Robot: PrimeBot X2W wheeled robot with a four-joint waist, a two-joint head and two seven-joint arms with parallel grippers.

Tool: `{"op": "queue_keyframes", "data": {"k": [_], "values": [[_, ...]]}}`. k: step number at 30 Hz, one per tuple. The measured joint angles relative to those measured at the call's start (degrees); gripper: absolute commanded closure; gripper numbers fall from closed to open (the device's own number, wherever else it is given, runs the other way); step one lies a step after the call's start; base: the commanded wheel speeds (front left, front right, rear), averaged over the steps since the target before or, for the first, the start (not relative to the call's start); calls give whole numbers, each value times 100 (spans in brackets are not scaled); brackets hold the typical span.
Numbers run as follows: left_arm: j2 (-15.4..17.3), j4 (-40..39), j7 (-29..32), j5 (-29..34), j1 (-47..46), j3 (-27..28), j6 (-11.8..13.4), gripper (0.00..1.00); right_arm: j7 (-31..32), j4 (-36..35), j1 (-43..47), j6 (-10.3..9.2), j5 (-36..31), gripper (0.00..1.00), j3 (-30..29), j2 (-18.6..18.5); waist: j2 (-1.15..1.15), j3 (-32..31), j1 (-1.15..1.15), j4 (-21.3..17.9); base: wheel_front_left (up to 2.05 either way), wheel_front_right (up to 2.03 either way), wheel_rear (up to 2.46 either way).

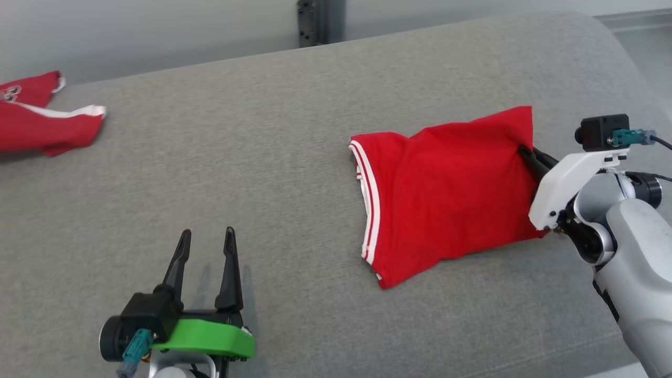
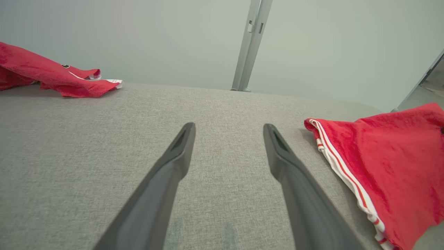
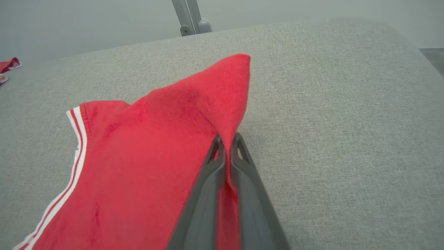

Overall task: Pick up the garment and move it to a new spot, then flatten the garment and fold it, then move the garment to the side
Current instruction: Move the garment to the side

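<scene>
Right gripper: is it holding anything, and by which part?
Yes, the right gripper pinches the red garment at its right edge, near the raised corner.

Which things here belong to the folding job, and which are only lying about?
Job:
- red garment with white stripes
- right gripper, fingers shut on its edge
- left gripper, open and empty

Lying about:
- second red garment at far left
- metal post behind the grey surface

A grey woven fabric surface [image 1: 262, 173] spans the scene, rounded along its far edge and at its right corner. Behind it stands a plain pale grey wall [image 2: 156, 34], with one slim metal upright [image 2: 251, 45] rising just beyond the far edge. Lighting is even and soft.
</scene>
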Motion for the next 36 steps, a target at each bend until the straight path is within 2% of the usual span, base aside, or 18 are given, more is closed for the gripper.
{"op": "queue_keyframes", "data": {"k": [11, 17, 22, 29, 36], "values": [[254, -224, 349, 245, -363, -198, -37, 0, -324, 357, -633, 0, 11, 100, 301, 343, 0, 307, 0, -1449, 0, 0, 0], [272, -334, 436, 279, -409, -280, -36, 0, -676, 664, -1068, 0, -32, 100, 414, 335, 0, 574, 0, -1852, 0, 0, 0], [339, -602, 477, 322, -447, -296, 4, 0, -895, 969, -1647, 0, -34, 100, 324, 218, 0, 747, 0, -1779, 0, 0, 0], [454, -1042, 602, 399, -469, -297, 82, 0, -1053, 1513, -2447, 0, -170, 100, 76, -56, 0, 966, 0, -1325, 0, 0, 0], [491, -1289, 681, 469, -525, -424, 97, 0, -1207, 2375, -2794, 0, -456, 100, -278, -470, 0, 1303, 0, -961, 0, 0, 0]]}}
